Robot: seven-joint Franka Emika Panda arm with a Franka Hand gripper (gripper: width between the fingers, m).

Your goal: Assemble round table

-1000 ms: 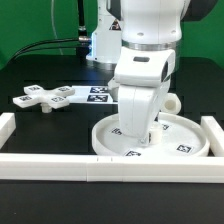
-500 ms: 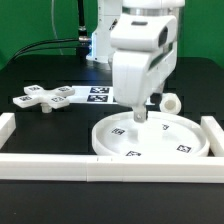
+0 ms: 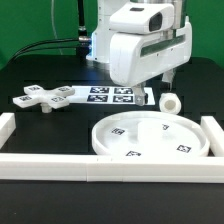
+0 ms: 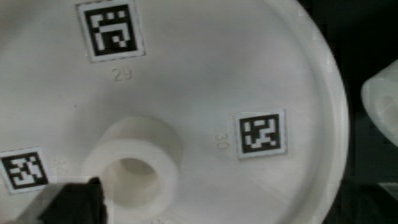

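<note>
The smooth white plastic disc (image 3: 155,135), round and rimmed, with a raised central hub (image 4: 134,178) and square black-and-white tags (image 4: 262,135), lies flat on the black table (image 3: 40,125) just behind the white rail (image 3: 60,165), the gripper (image 3: 143,80) hanging above it, its fingers open

A robotics lab is shown: a black table (image 3: 30,70) is fenced by white border rails (image 3: 60,165), a tagged marker board (image 3: 110,95) is laid beside the pincer (image 3: 152,90), and a green backdrop (image 3: 40,20) is hung behind it.
</note>
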